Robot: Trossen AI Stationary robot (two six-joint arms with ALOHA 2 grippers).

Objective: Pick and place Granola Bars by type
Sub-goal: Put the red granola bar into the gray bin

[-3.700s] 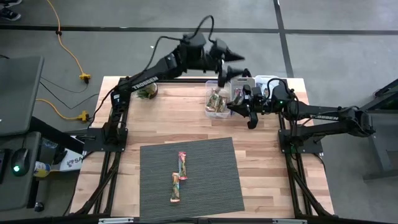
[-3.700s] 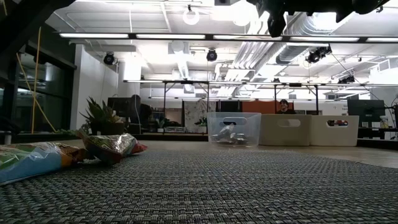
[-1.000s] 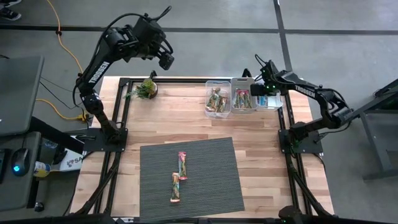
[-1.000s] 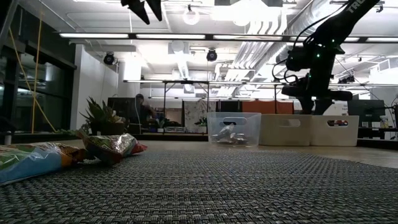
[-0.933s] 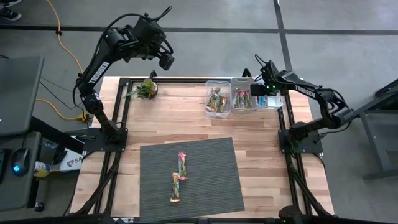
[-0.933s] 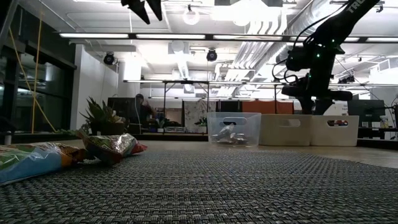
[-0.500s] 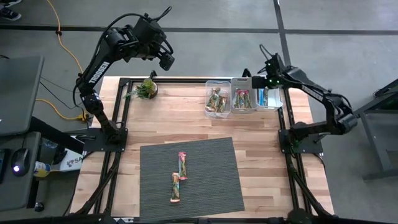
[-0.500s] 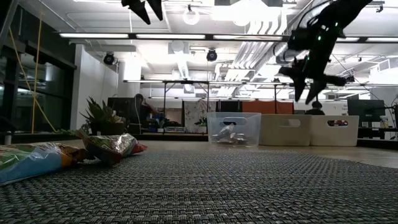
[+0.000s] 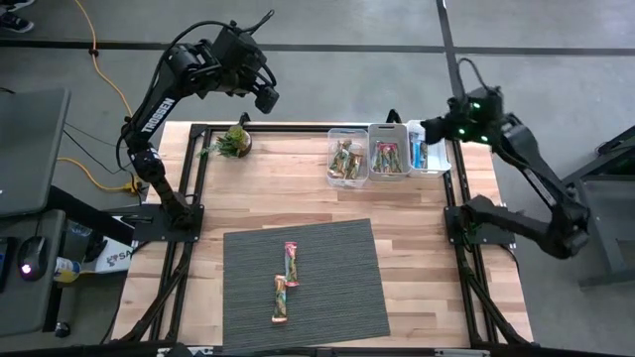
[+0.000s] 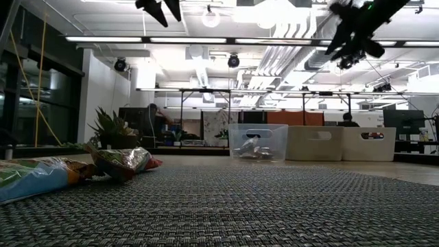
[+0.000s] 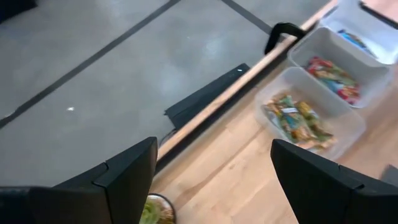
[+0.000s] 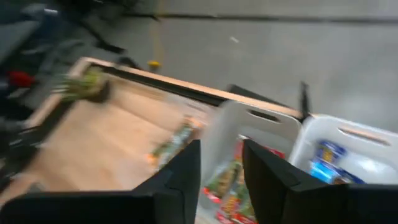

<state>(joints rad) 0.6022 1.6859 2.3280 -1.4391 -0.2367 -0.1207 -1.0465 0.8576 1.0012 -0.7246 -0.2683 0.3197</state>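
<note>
Wooden table [image 9: 417,248] below, left tool [image 11: 211,180] wide open and empty, right tool [image 12: 221,163] narrowly parted, empty.

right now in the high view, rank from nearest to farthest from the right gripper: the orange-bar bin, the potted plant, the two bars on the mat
1. The orange-bar bin, leftmost of three bins, a short way left of the right gripper.
2. The potted plant, at the table's far left corner.
3. The two bars on the mat, toward the near edge, farthest.
</note>
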